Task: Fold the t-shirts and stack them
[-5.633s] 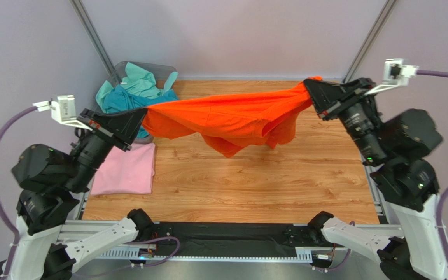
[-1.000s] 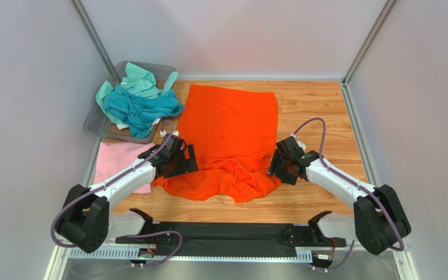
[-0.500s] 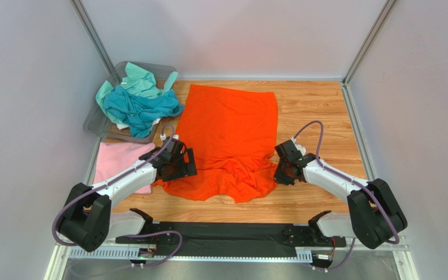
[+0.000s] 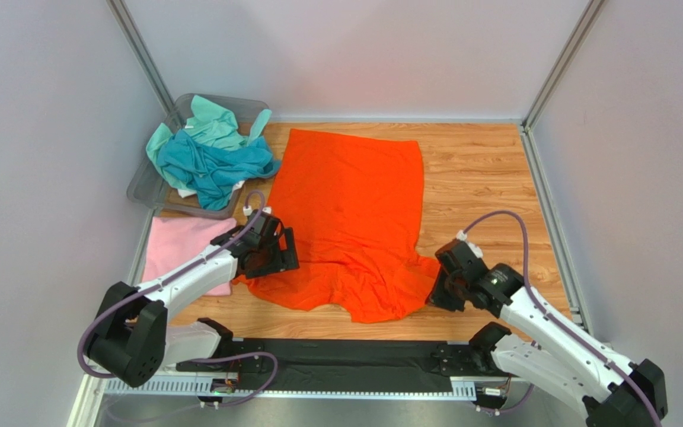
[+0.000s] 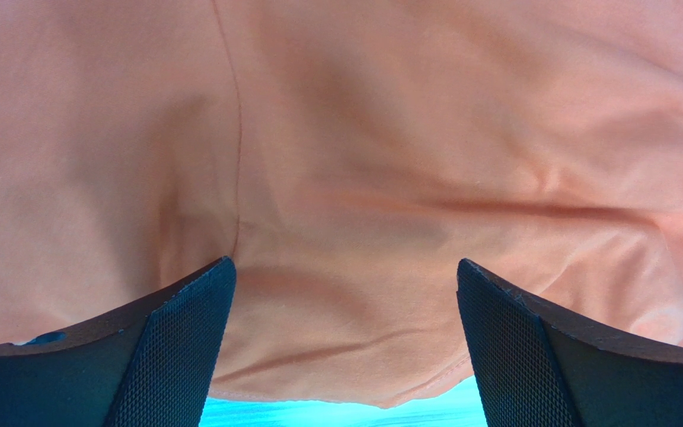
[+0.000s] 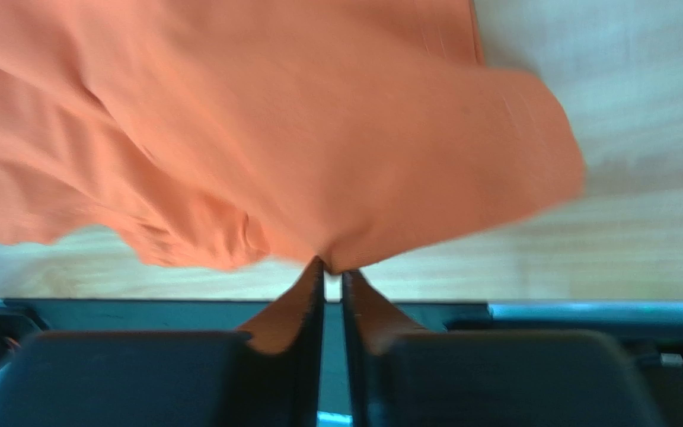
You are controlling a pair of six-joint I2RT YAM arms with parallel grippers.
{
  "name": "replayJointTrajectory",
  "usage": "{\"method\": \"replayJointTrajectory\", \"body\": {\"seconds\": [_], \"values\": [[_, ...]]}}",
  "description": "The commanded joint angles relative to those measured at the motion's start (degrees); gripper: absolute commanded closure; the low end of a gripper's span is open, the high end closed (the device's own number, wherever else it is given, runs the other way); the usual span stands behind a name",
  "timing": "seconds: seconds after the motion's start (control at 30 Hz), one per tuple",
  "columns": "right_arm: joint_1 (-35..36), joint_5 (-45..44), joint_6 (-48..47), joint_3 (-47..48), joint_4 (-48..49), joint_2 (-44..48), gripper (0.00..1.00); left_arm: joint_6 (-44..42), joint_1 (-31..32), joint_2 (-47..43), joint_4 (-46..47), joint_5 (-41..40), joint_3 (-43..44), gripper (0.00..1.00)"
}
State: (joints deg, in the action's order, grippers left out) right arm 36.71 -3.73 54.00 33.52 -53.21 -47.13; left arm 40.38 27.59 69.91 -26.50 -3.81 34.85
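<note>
The bright orange t-shirt (image 4: 354,205) lies spread on the wooden table, flat at the far end and rumpled at its near end. My right gripper (image 4: 439,289) is shut on the shirt's near right corner, and in the right wrist view a pinch of orange cloth (image 6: 336,178) stands at the gripper's (image 6: 333,267) tips. My left gripper (image 4: 269,258) stands open over the shirt's near left edge, with orange cloth (image 5: 345,178) under its spread fingers (image 5: 185,329). A pale pink t-shirt (image 4: 185,249) lies folded at the left. Teal and mint green t-shirts (image 4: 207,151) are heaped in the bin.
The grey see-through bin (image 4: 154,182) sits at the far left corner. A black strip (image 4: 345,360) runs along the near table edge between the arm bases. Bare wood (image 4: 488,178) shows to the right of the orange shirt.
My right gripper has closed on the shirt's near right corner and pulled it toward the near edge, drawing that side out. The left gripper has come down and opened.
</note>
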Motion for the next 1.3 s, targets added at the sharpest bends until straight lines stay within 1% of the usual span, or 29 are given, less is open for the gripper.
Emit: {"method": "replayJointTrajectory", "body": {"seconds": [0.0,0.07,0.1,0.13,0.17,0.2,0.27,0.3,0.33,0.37,0.43,0.53,0.57,0.63,0.67,0.7,0.73,0.77,0.87,1.07,1.27], "values": [[2.4,2.8,7.7,-5.4,-5.7,4.0,0.84,-0.1,-0.2,-2.2,-2.3,-1.6,0.7,0.0],[2.8,5.9,7.6,-7.1,-4.7,4.3,0.8,-0.2,-0.2,-2.5,-3.0,-2.2,1.3,0.0],[2.8,6.1,7.4,-7.1,-4.5,4.2,0.77,-0.3,-0.2,-2.6,-3.8,-2.3,1.5,0.0],[2.9,6.2,7.0,-6.7,-4.5,3.9,0.71,-0.4,-0.2,-2.7,-4.3,-2.9,1.8,0.0],[2.8,6.1,5.8,-6.1,-4.7,3.7,0.64,-0.5,-0.2,-2.8,-4.7,-3.1,2.3,0.0],[2.9,5.7,5.2,-4.1,-5.0,3.2,0.47,-0.5,-0.2,-3.0,-5.2,-3.3,2.5,0.0],[2.9,2.8,3.4,-1.4,-6.5,2.8,0.28,-0.9,-0.2,-3.3,-5.2,-3.2,3.0,0.0],[2.9,0.8,2.5,2.0,-6.8,2.2,0.17,-1.0,-0.2,-3.6,-5.3,-3.0,3.3,0.0],[2.9,-0.3,1.8,3.6,-6.9,1.9,0.0,-1.6,-0.2,-3.8,-5.2,-2.3,3.6,0.0],[2.8,-2.8,0.9,5.0,-6.8,1.5,0.0,-1.8,-0.2,-3.8,-5.2,-2.2,4.3,0.0],[2.8,-4.8,0.2,7.7,-5.5,0.2,0.0,-2.0,-0.2,-3.8,-4.9,-2.2,4.6,0.0],[2.6,-6.3,-1.5,9.0,-0.6,-2.8,0.0,-2.1,-0.2,-3.0,-3.8,-1.3,4.8,0.0],[2.5,-6.6,-1.6,8.9,2.7,-4.9,0.0,-2.1,-0.2,-2.5,-3.6,-1.1,5.0,0.0],[1.0,-5.4,-3.9,7.5,7.4,-7.5,0.0,-2.1,-0.2,-1.9,-2.9,-0.7,4.8,0.0],[0.1,-2.4,-4.4,6.8,12.3,-10.7,0.0,-2.1,-0.2,-1.5,-2.7,-0.5,4.7,0.0],[-0.8,-0.8,-5.0,6.6,14.3,-12.4,0.0,-2.1,-0.2,-0.8,-2.4,-0.4,4.6,0.0],[-2.3,0.7,-6.0,6.4,18.5,-14.0,0.0,-2.3,-0.2,-0.5,-2.2,-0.1,4.6,0.0],[-2.8,2.2,-7.0,6.4,20.3,-15.7,0.0,-2.4,-0.2,0.0,-2.0,0.0,4.3,0.0],[-5.2,2.2,-10.0,7.6,24.4,-25.2,0.0,-2.6,-0.2,1.8,-1.5,-0.1,3.7,0.0],[-11.2,2.9,-13.3,8.8,26.8,-38.2,0.0,-2.1,-0.2,3.3,-0.7,0.9,1.6,0.0],[-17.5,1.7,-17.2,11.9,26.1,-44.4,0.0,-1.8,-0.2,3.2,-0.5,3.3,-0.3,0.0]]}}
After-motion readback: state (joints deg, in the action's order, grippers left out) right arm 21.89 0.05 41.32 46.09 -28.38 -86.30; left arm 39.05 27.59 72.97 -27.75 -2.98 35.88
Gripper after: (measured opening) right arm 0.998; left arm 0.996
